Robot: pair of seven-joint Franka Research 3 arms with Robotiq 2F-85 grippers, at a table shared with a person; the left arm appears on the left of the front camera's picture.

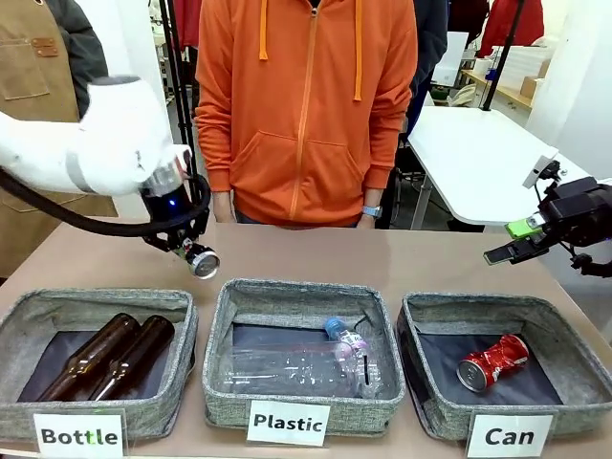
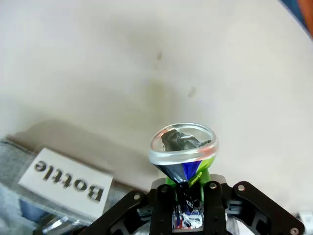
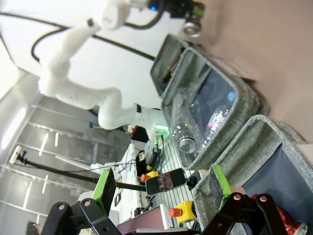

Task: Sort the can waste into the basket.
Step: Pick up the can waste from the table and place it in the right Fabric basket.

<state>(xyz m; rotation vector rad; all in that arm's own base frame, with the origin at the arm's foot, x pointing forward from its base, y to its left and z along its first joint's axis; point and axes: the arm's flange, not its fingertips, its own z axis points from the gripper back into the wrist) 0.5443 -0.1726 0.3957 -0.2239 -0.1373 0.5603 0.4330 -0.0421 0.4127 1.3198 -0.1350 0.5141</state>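
Now, my left gripper (image 1: 194, 251) is clamped on the dark crushed can (image 1: 202, 261), which hangs above the table (image 1: 316, 253) at about 1 to 2 o'clock of the "Bottle" bin (image 1: 96, 311), just past its far rim. Left wrist view: the can's silver end (image 2: 183, 142) faces the camera, the blue body pinched to a wedge between my green pads (image 2: 208, 162); the "Bottle" label (image 2: 67, 180) sits at about 8 o'clock from it.

My right gripper (image 1: 521, 241) hovers at roughly 1 o'clock of the "Can" basket (image 1: 564, 330), above its far right corner, jaws wide apart and holding nothing. Right wrist view: both green pads (image 3: 104, 186) stand well apart, with the basket wall (image 3: 254, 147) between and beyond them.

Red crushed can (image 1: 492, 361) lies on its side on the basket's dark bottom, silver end toward the front label (image 1: 509, 436).

"Plastic" bin (image 1: 306, 296), middle: a clear plastic bottle (image 1: 296, 366) on its side. "Bottle" bin: two brown glass bottles (image 1: 110, 356) side by side, necks toward the near left.

Person in an orange hoodie (image 1: 306, 105) stands at 12 o'clock, at the far table edge.
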